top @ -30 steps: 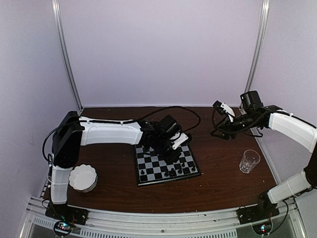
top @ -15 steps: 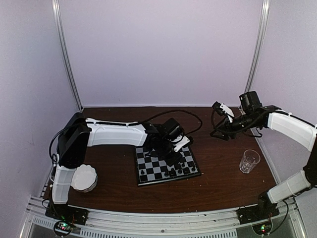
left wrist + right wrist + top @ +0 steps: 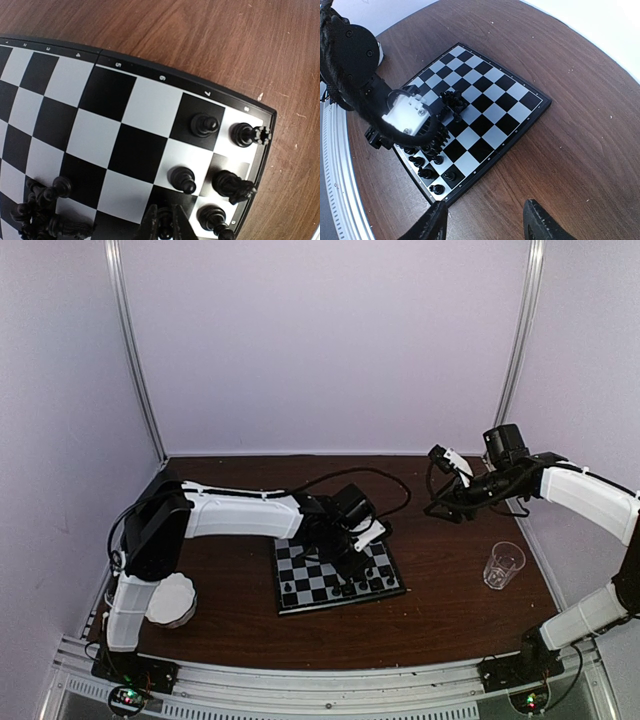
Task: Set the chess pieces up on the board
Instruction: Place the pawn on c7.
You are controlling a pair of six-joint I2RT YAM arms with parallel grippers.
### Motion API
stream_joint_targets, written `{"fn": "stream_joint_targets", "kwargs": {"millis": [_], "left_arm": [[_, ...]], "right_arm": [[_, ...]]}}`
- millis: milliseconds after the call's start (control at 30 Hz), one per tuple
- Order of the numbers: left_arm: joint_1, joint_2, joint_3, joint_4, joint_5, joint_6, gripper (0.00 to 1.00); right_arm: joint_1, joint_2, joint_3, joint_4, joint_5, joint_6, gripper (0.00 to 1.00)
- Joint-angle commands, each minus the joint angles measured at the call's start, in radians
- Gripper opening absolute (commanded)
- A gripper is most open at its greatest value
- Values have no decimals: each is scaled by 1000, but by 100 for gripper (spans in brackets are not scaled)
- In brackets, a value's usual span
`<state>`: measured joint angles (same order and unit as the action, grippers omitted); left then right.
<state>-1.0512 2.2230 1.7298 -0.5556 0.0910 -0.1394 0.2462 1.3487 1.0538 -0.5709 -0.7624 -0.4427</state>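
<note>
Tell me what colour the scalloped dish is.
The dish is white; the top external view shows it best.

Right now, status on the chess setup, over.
Left gripper low over board corner, piece between jaws, grip unclear. Right gripper open, empty, off board. Several pieces stand by corner; heap lies mid-board.

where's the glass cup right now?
In the top view the glass cup stands upright on the right side of the table, right of the board and apart from it.
</note>
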Motion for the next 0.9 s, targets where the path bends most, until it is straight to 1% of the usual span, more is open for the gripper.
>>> {"fn": "stream_joint_targets", "kwargs": {"millis": [0, 300, 500, 633, 767, 867], "left_arm": [[-6, 14, 30, -6, 17, -9, 13], [-6, 17, 39, -16, 16, -18, 18], [-6, -8, 51, -18, 12, -29, 22], [-4, -63, 69, -24, -11, -27, 25], [2, -139, 98, -64, -73, 6, 30], [39, -186, 112, -106, -76, 4, 31]], "right_arm": [[-7, 9, 2, 3, -3, -10, 54], [-7, 10, 3, 1, -3, -10, 54], [-7, 10, 5, 1, -2, -7, 54], [-7, 8, 8, -1, -7, -3, 54], [-7, 14, 11, 2, -16, 2, 54], [3, 34, 30, -8, -6, 9, 54]]}}
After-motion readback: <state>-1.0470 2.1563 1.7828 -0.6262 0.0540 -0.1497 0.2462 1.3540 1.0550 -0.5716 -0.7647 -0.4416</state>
